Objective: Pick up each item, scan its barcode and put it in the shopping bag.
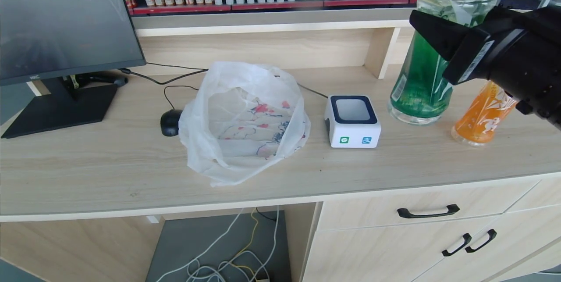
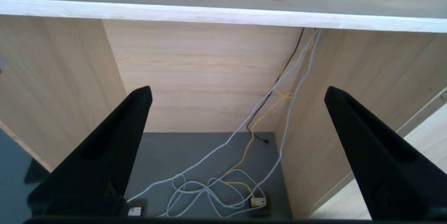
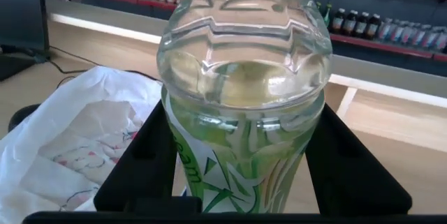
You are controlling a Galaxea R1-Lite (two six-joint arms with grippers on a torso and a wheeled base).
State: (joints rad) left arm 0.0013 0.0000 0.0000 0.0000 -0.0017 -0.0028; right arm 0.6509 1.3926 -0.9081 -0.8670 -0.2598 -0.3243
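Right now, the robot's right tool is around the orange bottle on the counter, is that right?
No. The right tool is around the green bottle, not the orange bottle beside it; the right wrist view shows it.

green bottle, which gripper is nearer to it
Right. The right gripper has its jaws against both sides of the green bottle; the left gripper hangs below the counter edge, far off.
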